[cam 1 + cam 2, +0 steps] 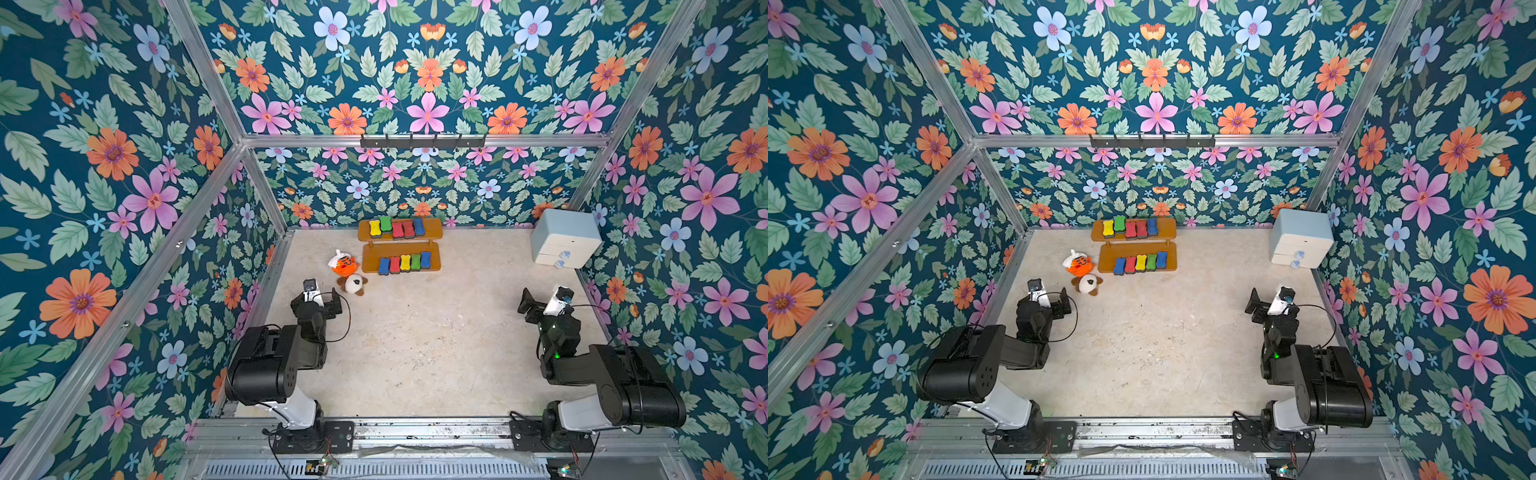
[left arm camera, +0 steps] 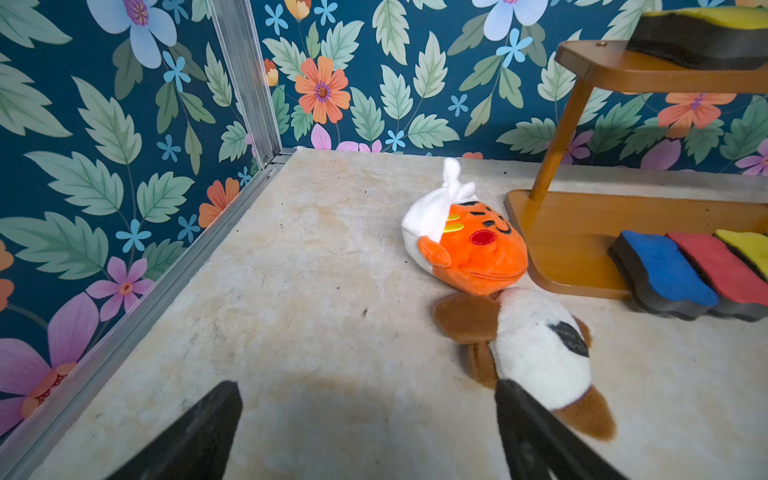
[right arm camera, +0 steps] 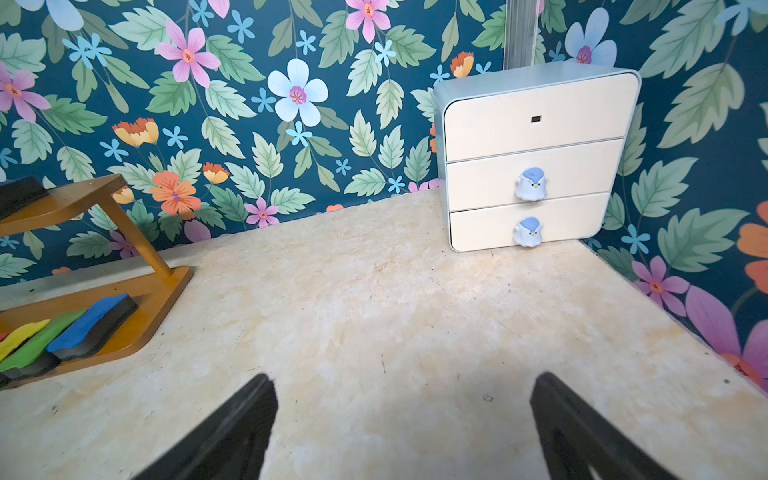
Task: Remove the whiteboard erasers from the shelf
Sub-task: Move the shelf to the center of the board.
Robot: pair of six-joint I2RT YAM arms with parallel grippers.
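Left gripper (image 2: 368,386) spread wide, empty, low over the bare table. Brown-white plush (image 2: 540,353) is just beside one finger (contact unclear) and the orange plush (image 2: 469,245) is just ahead of it. Both lie between it and the shelf (image 1: 399,249), so a straight reach could shove or grab a toy.

Whiteboard erasers (image 1: 405,262) sit packed edge to edge, so the jaws may pinch two or knock a neighbour off. A bump might shift the light rack.

Right gripper (image 3: 405,377) also spread, empty. The shelf is ahead toward its inner side, path clear. Drawer box (image 3: 536,158) is ahead on its outer side, well apart.

Erasers are bone-shaped foam with dark undersides, five per board, all on the shelf:
- **Top board:** yellow, green, red, red, blue.
- **Bottom board:** blue, red, yellow, green, blue.
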